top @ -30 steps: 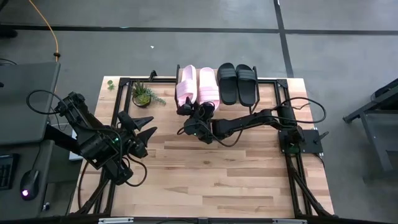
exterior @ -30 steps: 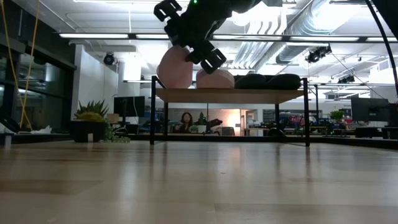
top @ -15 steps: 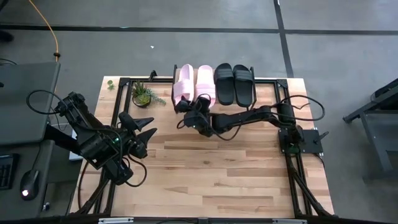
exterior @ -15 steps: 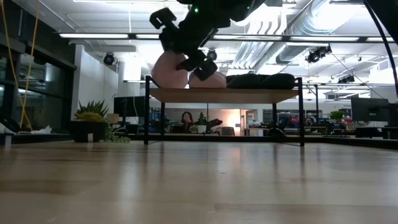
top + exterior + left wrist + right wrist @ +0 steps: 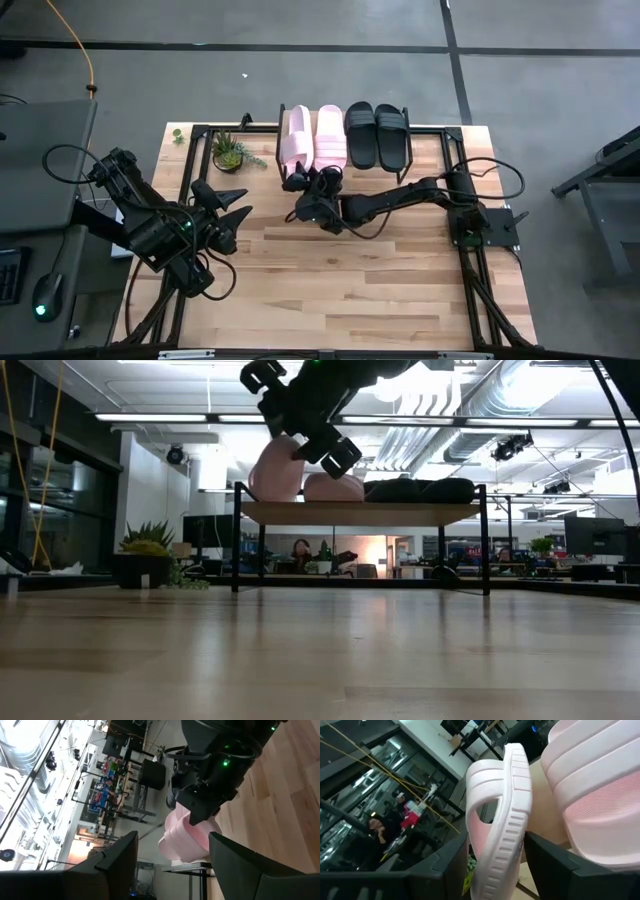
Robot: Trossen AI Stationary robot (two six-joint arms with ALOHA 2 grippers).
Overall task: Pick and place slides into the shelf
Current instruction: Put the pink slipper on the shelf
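Two pale pink rubber slides (image 5: 314, 139) and two black slides (image 5: 378, 135) are lined up on the low wooden-topped shelf (image 5: 360, 513). The right jaws (image 5: 312, 181), parted, are held at the pink toe ends; the left jaws (image 5: 237, 213) are spread wide, well apart over the bench (image 5: 350, 290).

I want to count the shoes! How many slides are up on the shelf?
4, side by side on the shelf: two pink slides at its left end, two black slides at its right end.

Grey concrete floor (image 5: 300, 80) surrounds the table; ceiling strip lights (image 5: 160, 417) and exposed ducts (image 5: 440, 420) overhead.
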